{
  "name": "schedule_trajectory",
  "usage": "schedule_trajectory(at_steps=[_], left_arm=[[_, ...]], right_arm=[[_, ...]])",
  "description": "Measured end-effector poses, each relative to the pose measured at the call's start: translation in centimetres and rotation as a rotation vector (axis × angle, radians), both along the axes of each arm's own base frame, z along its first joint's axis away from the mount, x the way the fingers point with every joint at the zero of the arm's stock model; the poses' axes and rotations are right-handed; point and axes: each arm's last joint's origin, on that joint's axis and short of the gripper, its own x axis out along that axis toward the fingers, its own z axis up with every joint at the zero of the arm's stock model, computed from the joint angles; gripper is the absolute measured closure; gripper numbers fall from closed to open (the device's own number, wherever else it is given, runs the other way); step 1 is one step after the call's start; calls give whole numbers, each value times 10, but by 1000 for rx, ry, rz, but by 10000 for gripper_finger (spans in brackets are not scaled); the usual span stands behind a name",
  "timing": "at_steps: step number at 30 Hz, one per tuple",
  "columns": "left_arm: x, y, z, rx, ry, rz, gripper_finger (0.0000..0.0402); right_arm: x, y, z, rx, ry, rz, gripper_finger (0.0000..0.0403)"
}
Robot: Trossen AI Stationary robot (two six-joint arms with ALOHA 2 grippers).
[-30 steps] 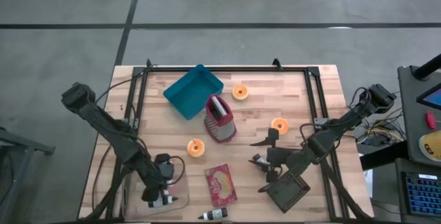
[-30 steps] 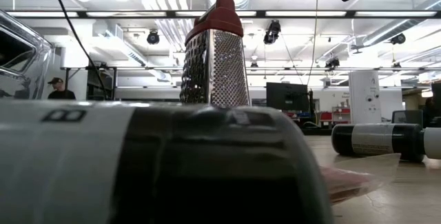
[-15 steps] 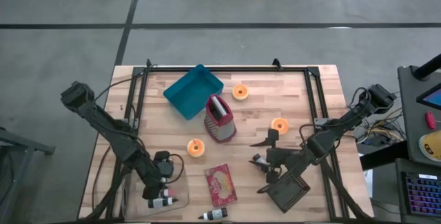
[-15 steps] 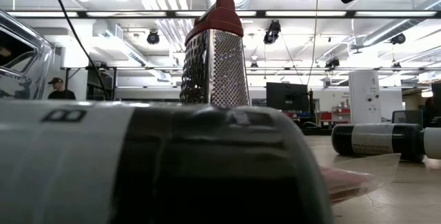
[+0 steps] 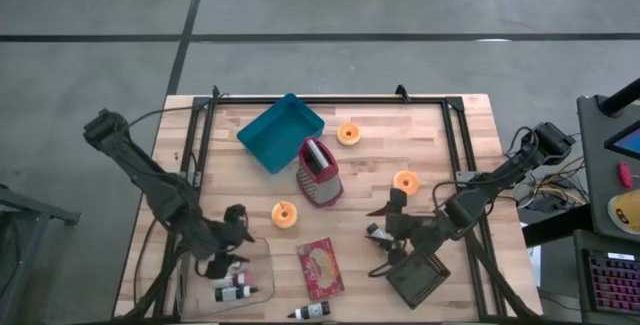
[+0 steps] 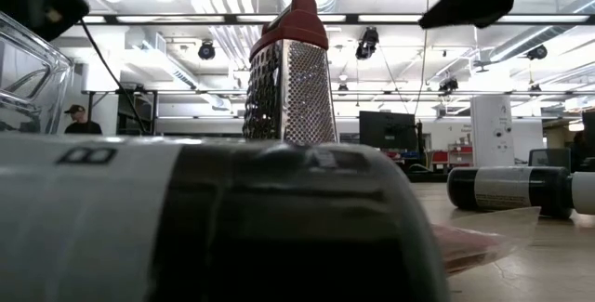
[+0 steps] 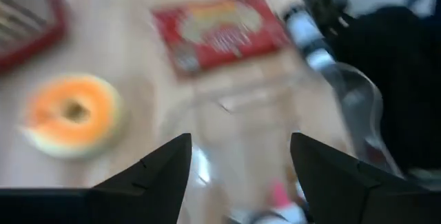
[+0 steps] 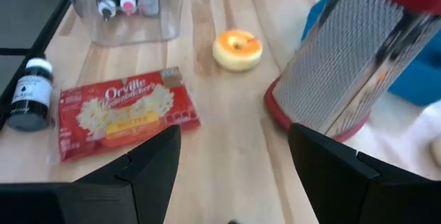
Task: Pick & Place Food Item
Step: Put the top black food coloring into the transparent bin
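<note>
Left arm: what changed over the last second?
The left tool lifted out of the clear container, its fingers spreading, and pulled back toward the orange donut; small bottles lie inside the container. The right tool dipped slightly; the popcorn packet and grater stayed put.

Left pincer (image 5: 238,227) and right pincer (image 5: 385,227) both hover open-jawed.

Wooden desk (image 5: 420,135) bears: blue bin (image 5: 281,131) at far side; box grater (image 5: 319,173) upright at centre; three orange rings (image 5: 349,133) (image 5: 406,181) (image 5: 285,214); red popcorn packet (image 5: 321,268); clear container (image 5: 243,283) holding small bottles; dark bottle (image 5: 310,312) at near edge.
</note>
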Motion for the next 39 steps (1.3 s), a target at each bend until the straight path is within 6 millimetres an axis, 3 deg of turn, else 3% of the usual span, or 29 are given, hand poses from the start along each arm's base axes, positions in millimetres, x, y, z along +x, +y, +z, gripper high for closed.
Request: schedule_trajectory(at_steps=[7,16,24,39], left_arm=[[4,7,7,225,-196,126,149],[13,1,17,302,-428,113,147],[13,5,0,369,-526,165,147],[2,17,-17,391,-822,159,147]], right_arm=[[2,-8,-6,109,94,-4,138],[-4,-12,-4,216,262,-56,138],[-5,-14,-10,300,356,-111,138],[16,-20,-42,360,590,-183,138]])
